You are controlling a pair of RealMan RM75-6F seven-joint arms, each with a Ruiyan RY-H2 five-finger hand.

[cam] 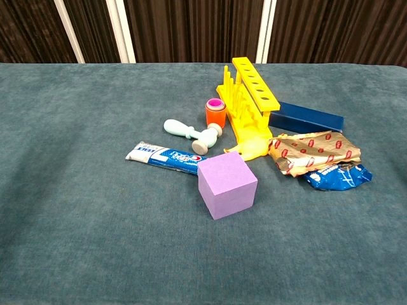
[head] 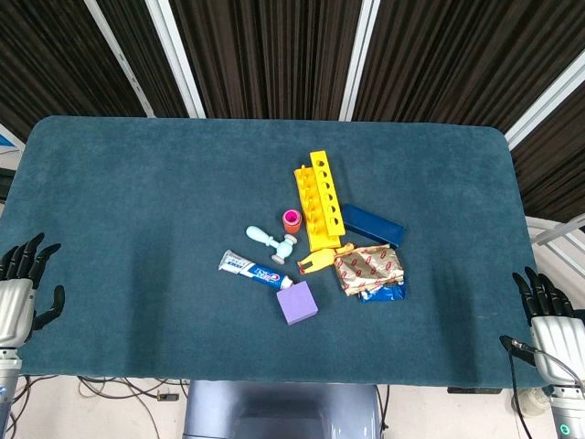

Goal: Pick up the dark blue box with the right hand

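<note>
The dark blue box (head: pixel 373 224) is long and flat. It lies on the table right of the yellow rack (head: pixel 318 199), and shows in the chest view as the dark blue box (cam: pixel 306 117) behind a crumpled wrapper. My right hand (head: pixel 547 315) hovers at the table's near right corner, fingers spread, holding nothing, well away from the box. Over the near left corner my left hand (head: pixel 23 283) is also open and empty. Neither hand appears in the chest view.
Clustered mid-table are a brown-and-red wrapper (head: pixel 367 267), a blue packet (head: pixel 384 293), a purple cube (head: pixel 297 303), a toothpaste tube (head: pixel 254 270), a pale blue toy hammer (head: pixel 271 240) and a small orange-pink cup (head: pixel 291 219). The teal table (head: pixel 137 201) stretches wide to the left.
</note>
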